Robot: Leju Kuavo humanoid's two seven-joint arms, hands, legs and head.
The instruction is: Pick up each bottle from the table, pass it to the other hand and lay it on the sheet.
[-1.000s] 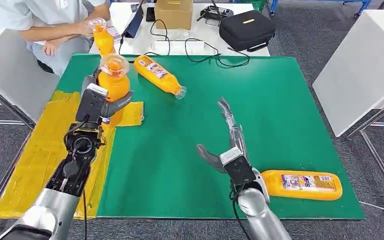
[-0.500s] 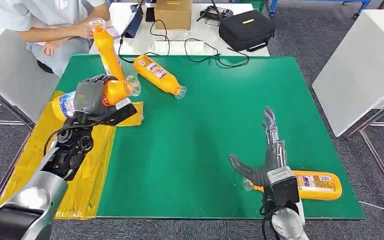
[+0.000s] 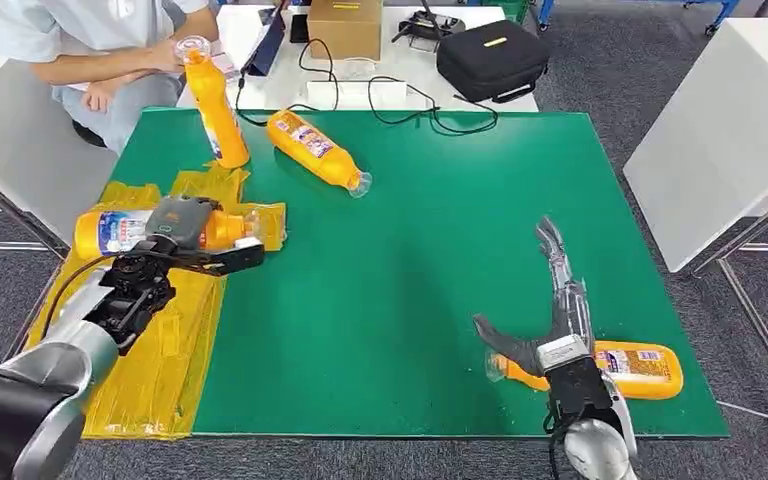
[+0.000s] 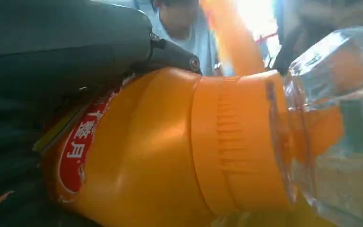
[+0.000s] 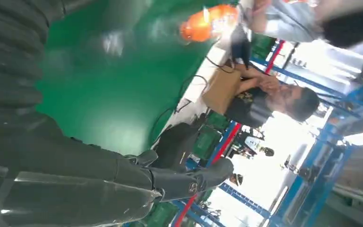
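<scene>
Our left hand (image 3: 185, 228) grips a bottle (image 3: 120, 229) sideways just above the yellow sheet (image 3: 150, 360), left of frame. Right hand (image 3: 550, 320) spread, nothing held, over the lower-right bottle (image 3: 630, 368). Smooth, rigid plastic, probably slippery; we'd grab mid-body.

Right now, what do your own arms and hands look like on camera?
Both arms are silver tubes with black wrist sections and exposed black cables. The left hand has a grey ribbed cover and dark fingers. The right hand has slim grey fingers, a thick grey thumb and a pale block at its wrist.
</scene>
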